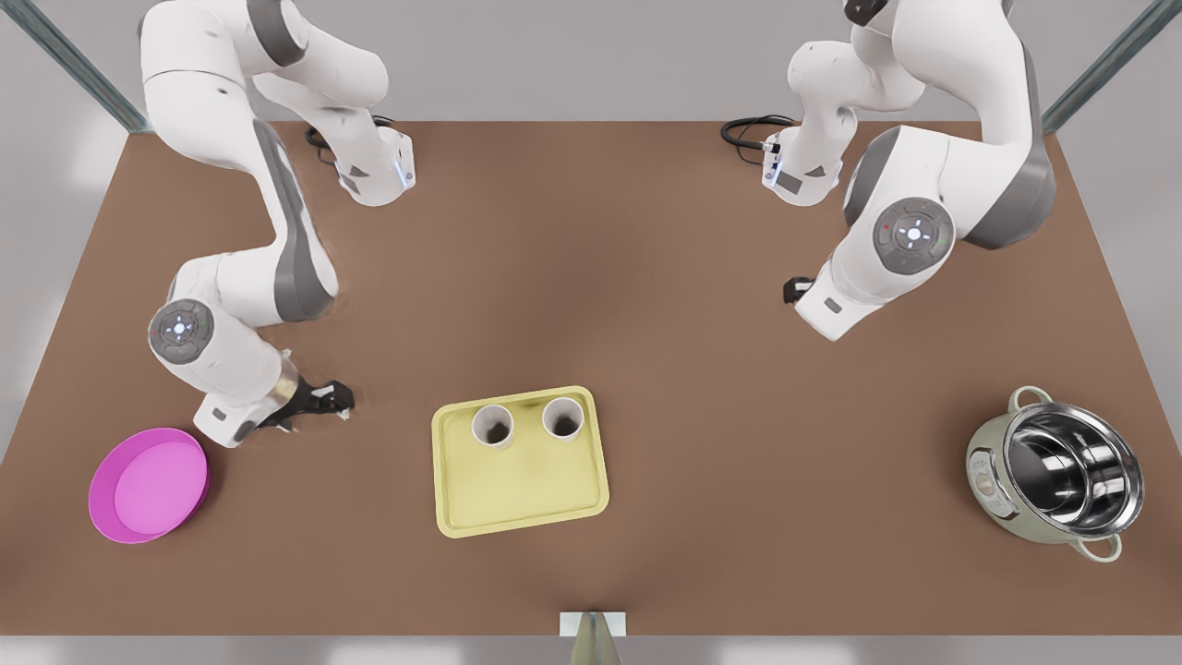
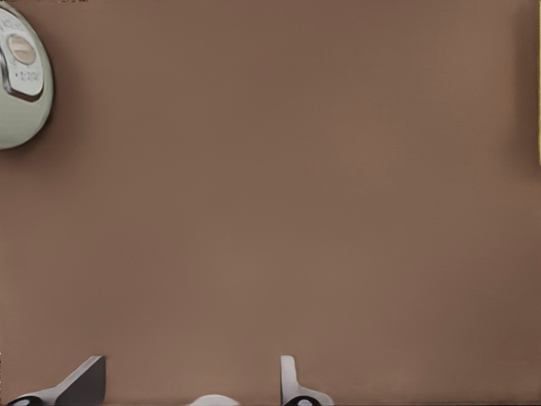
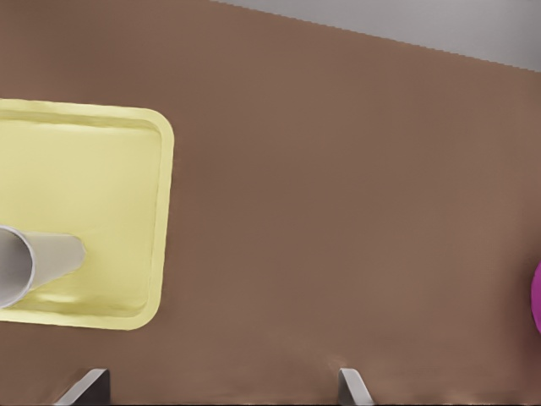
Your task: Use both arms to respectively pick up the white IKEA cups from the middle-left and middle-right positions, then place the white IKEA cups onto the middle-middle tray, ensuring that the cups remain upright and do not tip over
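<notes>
Both white IKEA cups (image 1: 493, 427) (image 1: 562, 418) stood upright side by side on the tray (image 1: 522, 499). Placing looked finished. The right gripper (image 1: 334, 400) hung beside the tray, fingers open and empty; the left gripper (image 1: 794, 290), farther off, likewise. Any next move should steer clear of the cups.

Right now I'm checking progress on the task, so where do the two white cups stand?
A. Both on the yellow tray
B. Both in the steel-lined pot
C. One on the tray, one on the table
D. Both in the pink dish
A: both white cups stand upright side by side on the yellow tray, with neither gripper touching them.
</notes>
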`<state>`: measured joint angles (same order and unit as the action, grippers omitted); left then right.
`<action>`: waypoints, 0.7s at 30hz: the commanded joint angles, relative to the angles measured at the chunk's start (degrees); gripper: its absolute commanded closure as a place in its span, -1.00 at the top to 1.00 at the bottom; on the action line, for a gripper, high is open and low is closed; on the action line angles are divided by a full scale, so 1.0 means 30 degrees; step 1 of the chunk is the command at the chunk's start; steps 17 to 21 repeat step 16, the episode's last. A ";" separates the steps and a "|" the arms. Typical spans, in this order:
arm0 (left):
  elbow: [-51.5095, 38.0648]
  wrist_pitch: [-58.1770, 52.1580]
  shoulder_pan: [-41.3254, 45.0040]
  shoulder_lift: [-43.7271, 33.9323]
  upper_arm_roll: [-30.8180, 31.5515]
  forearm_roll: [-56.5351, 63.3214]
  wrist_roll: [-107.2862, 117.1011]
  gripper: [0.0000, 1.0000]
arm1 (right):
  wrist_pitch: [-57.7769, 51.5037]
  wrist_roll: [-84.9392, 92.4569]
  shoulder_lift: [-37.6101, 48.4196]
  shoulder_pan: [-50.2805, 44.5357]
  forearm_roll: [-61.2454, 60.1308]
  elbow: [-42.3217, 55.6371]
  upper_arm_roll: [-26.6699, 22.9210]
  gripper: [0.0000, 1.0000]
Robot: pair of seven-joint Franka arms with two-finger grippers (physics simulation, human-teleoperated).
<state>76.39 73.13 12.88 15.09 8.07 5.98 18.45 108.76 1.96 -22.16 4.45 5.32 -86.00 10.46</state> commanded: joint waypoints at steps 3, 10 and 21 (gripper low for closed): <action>-0.0003 -0.0179 -0.0132 -0.0019 -0.0023 -0.0002 -0.4422 1.00 | -0.7268 -0.1091 0.2346 0.0276 0.0544 0.1418 -0.1347 1.00; -0.0003 -0.0208 -0.0074 0.0069 0.0005 -0.0002 -0.4422 1.00 | -1.1908 0.0958 0.4545 0.0598 -0.0220 0.3179 -0.1376 1.00; -0.0003 -0.0208 -0.0045 0.0127 -0.0023 -0.0002 -0.4392 1.00 | -0.9475 0.1807 0.4457 0.0686 -0.0220 0.2066 -0.1405 1.00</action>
